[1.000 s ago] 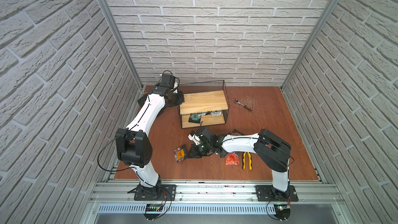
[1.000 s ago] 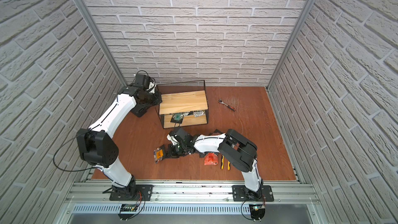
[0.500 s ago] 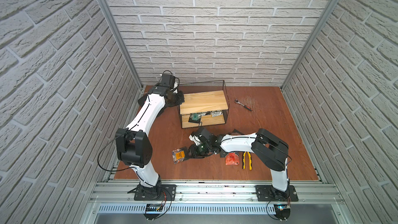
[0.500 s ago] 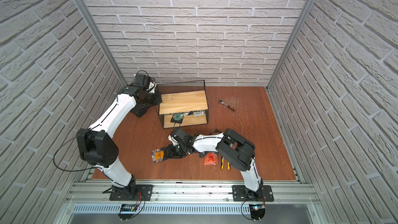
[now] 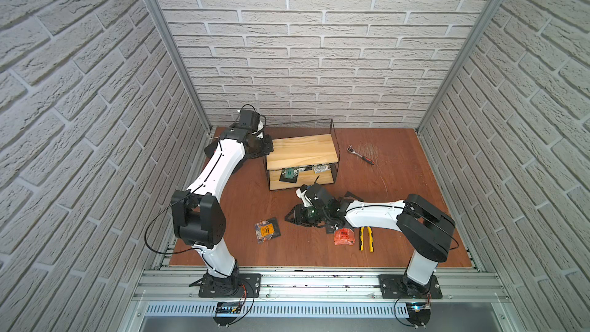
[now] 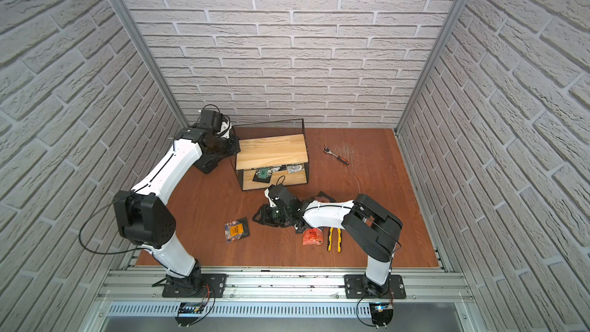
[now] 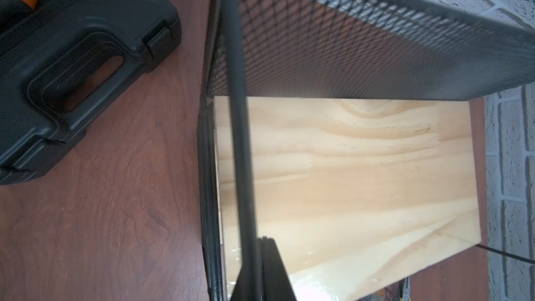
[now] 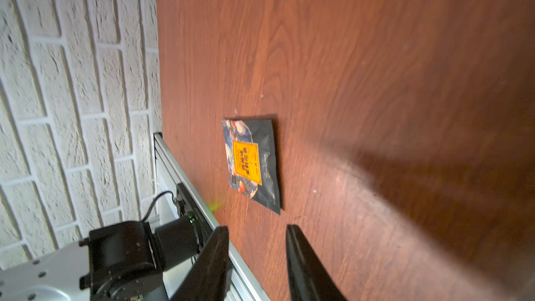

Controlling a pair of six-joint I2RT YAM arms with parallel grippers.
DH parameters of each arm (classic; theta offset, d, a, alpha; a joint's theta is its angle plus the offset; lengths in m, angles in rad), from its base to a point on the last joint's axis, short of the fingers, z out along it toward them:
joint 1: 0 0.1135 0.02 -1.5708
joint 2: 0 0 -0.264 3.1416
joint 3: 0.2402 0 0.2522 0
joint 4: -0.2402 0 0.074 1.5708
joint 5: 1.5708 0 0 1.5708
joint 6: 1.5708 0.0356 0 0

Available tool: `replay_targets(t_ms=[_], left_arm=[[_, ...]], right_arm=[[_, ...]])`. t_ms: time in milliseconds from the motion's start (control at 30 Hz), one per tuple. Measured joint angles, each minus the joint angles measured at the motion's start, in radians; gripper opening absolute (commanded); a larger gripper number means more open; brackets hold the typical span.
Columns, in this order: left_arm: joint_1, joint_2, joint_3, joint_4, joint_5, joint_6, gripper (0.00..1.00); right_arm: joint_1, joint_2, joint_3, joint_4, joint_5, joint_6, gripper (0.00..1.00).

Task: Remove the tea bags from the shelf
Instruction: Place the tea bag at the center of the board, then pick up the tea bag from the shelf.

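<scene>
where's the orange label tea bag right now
In both top views the orange-label tea bag lies flat on the table, just left of the right gripper, jaws open, in front of the shelf.

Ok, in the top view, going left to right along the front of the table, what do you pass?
Orange-label tea bag → right end effector → red tea bag → yellow-handled pliers.

Both top views are bright, evenly lit from overhead and sharp, the brick walls [image 5: 319,43] bowing at the edges; shadows beside the shelf [image 5: 301,151] are short and soft. In the left wrist view the shelf's mesh blurs (too near the lens) and glare whitens its board. The right wrist view is smeared.
</scene>
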Motion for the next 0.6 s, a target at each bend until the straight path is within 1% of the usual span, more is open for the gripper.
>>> replay_targets(t_ms=[100,133,233,400,600], left_arm=[[0.0,0.0,0.0,0.0,0.0,0.001,0.07],[0.0,0.0,0.0,0.0,0.0,0.001,0.07],[0.0,0.0,0.0,0.0,0.0,0.001,0.07],[0.001,0.0,0.0,0.0,0.0,0.003,0.07],[0.001,0.0,0.0,0.0,0.001,0.004,0.07]], right_arm=[[-0.027,-0.001,-0.031,0.065,0.062,0.061,0.06],[-0.033,-0.001,-0.039,0.089,0.085,0.086,0.03],[-0.051,0.019,-0.048,0.195,0.161,0.159,0.03],[-0.061,0.109,-0.048,0.376,0.282,0.272,0.03],[-0.067,0.209,-0.015,0.488,0.422,0.36,0.03]])
